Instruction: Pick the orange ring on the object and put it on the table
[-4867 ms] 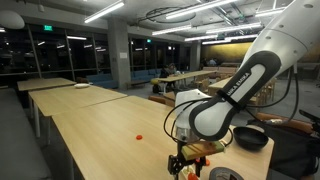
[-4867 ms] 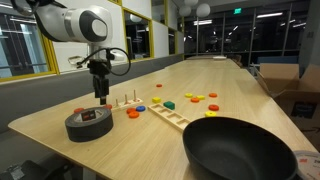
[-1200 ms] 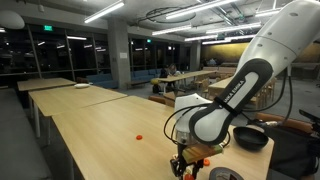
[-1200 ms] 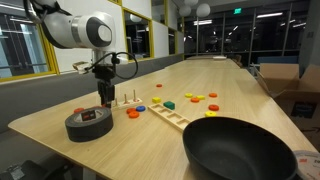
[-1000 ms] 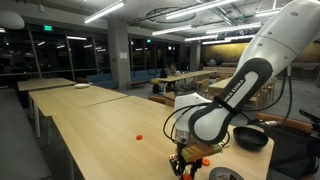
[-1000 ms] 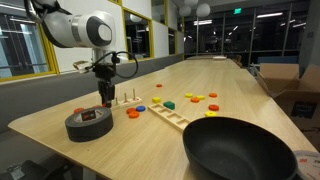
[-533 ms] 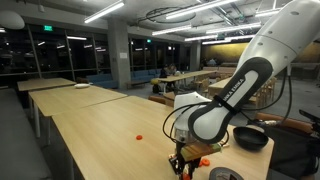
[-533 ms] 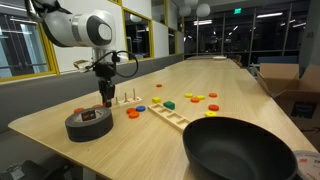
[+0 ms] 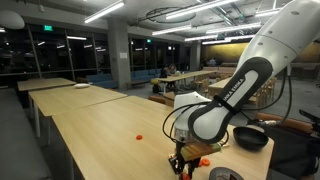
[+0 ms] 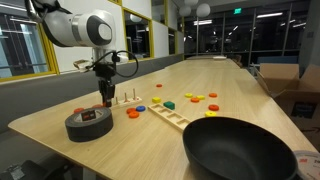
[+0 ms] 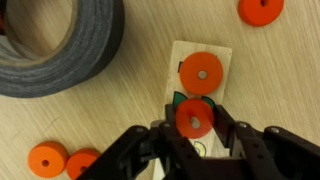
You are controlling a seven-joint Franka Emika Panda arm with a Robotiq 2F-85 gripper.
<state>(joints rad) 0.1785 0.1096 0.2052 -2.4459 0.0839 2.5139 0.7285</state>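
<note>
In the wrist view my gripper (image 11: 195,122) is shut on an orange ring (image 11: 195,118), one finger on each side of it. The ring sits over the pale wooden peg base (image 11: 183,52), with a green piece showing just behind it. A second orange ring (image 11: 202,73) lies on the same base a little farther out. In both exterior views the gripper (image 10: 104,97) (image 9: 182,158) hangs straight down at the peg stand (image 10: 126,99) near the table's end. The held ring is too small to make out there.
A black tape roll (image 11: 60,40) (image 10: 88,123) lies close beside the base. Loose orange discs (image 11: 47,160) (image 11: 262,10) lie around it. A wooden rack (image 10: 168,115), coloured pieces (image 10: 200,97) and a black pan (image 10: 240,150) sit farther along the table (image 10: 230,85).
The gripper came down onto the peg stand and its jaws have drawn shut on the orange ring over the last second. The arm has barely moved since.
</note>
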